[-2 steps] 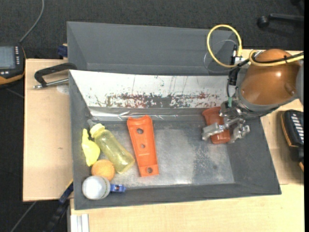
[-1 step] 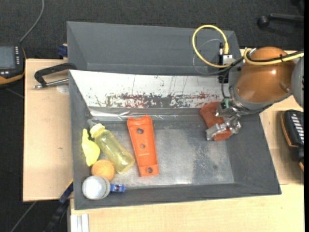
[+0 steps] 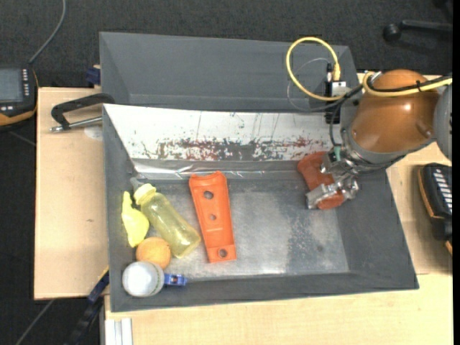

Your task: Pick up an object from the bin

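My gripper (image 3: pixel 334 187) is low in the back right part of the bin, right on a red-brown blocky thing (image 3: pixel 313 169). Part of that red thing shows to the gripper's left and a smaller bit below it; the rest is covered by the gripper. A flat orange bar with three holes (image 3: pixel 213 218) lies on the bin floor well to the left of the gripper, apart from it.
In the front left corner lie a pale yellow squeeze bottle (image 3: pixel 170 223), a yellow piece (image 3: pixel 134 222), an orange ball (image 3: pixel 154 252) and a silver-white ball with a blue end (image 3: pixel 144 279). The arm's orange cover and a yellow cable sit over the bin's right rim.
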Available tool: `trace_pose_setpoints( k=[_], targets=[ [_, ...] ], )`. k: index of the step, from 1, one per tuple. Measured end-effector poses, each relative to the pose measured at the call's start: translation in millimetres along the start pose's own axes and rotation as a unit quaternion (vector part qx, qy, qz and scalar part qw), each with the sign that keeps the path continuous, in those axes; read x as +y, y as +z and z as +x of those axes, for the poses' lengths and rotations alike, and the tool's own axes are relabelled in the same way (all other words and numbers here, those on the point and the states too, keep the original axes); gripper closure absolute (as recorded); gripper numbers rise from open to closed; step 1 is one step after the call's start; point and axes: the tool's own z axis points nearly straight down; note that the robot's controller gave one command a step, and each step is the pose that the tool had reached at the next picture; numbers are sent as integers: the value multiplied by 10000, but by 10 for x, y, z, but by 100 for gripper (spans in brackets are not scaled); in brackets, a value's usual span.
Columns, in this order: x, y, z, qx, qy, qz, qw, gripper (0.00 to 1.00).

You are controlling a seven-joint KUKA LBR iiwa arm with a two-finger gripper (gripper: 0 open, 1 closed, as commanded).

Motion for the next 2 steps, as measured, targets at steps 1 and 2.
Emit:
trace_pose_setpoints(
  k=[1,2],
  targets=[
    [121,-362,38,-19,-6,-5,10000,100],
    [116,-886,-8,-10,111,23,9999,100]
  ],
)
